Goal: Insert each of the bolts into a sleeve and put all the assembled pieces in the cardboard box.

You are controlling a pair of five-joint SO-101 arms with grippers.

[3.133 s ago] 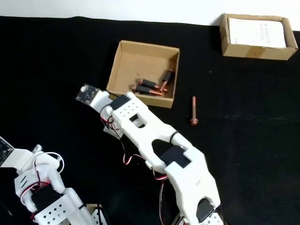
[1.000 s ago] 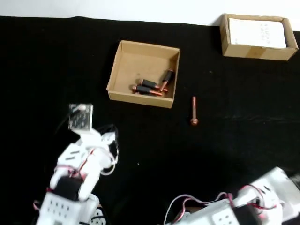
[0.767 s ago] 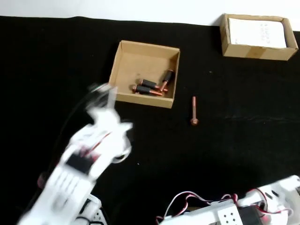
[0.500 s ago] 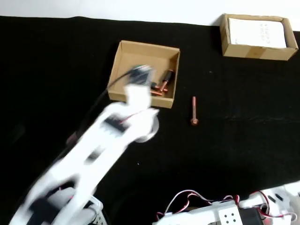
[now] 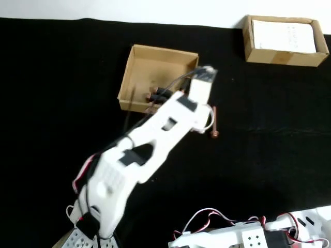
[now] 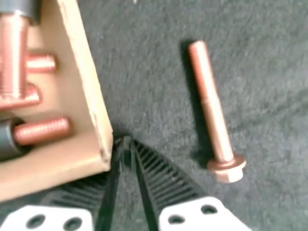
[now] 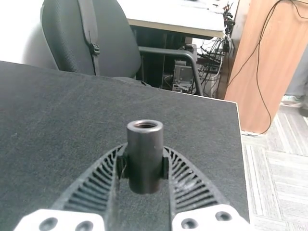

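A loose copper bolt (image 5: 214, 124) (image 6: 211, 108) lies on the black cloth just right of the open cardboard box (image 5: 150, 64) (image 6: 89, 101). Several assembled bolt-and-sleeve pieces (image 5: 158, 93) (image 6: 33, 130) lie inside the box. My left arm stretches from the front left across to the box's near right corner. Its gripper (image 6: 126, 144) is shut and empty, its tips close to that corner, the bolt a short way to one side. My right gripper (image 7: 143, 162) is shut on a black sleeve (image 7: 144, 142), held upright with its threaded hole facing the camera.
A second cardboard box (image 5: 285, 39) holding white paper stands at the back right. My right arm's base and its wires (image 5: 243, 235) sit at the front right edge. Black cloth (image 5: 269, 144) covers the table; in the right wrist view an office chair (image 7: 91, 38) stands beyond it.
My left arm has swung from the front left, over the box's front, to its right corner by the loose bolt. The right arm has pulled back to the front right.
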